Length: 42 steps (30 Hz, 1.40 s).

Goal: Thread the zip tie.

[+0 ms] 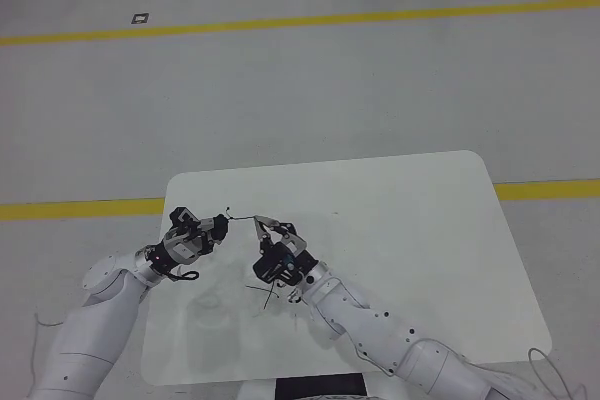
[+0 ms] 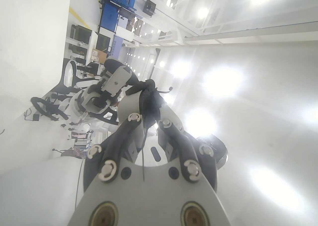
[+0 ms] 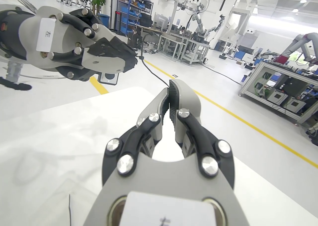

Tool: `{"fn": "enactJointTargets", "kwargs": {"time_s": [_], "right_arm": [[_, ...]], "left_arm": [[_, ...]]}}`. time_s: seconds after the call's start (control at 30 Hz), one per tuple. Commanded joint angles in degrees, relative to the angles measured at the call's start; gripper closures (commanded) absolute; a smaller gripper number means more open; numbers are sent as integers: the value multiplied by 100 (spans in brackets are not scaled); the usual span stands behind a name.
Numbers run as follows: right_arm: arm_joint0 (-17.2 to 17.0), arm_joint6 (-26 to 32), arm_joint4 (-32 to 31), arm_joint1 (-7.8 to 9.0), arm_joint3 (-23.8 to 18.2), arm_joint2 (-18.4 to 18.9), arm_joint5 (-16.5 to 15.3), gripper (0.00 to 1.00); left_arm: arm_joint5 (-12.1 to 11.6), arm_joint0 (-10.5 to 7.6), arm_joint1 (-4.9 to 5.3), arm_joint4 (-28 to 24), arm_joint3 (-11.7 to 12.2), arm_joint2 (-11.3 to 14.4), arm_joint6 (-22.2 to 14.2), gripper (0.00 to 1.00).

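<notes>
Near the centre-left of the top view, two robot arms are meeting above a white table (image 1: 410, 220), with their hands almost tip to tip. The left hand (image 1: 222, 223) is pinching closed on one end of a thin black zip tie (image 1: 242, 217), while the right hand (image 1: 261, 222) is clamping closed on the other end. The tie is hanging in the air between them, clear of the table. A loose dark strand (image 1: 263, 293) is lying on the table just below the right hand in the frame.
</notes>
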Motion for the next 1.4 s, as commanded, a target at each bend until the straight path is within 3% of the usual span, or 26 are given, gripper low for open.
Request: {"fn": "enactJointTargets", "kwargs": {"time_s": [0.0, 1.37], "right_arm": [[-16, -5, 0, 9, -9, 15, 2, 100], [-175, -35, 0, 128, -146, 200, 44, 100]], "left_arm": [[0, 0, 0, 0, 0, 0, 0, 100], [0, 0, 0, 0, 0, 0, 0, 100]]}}
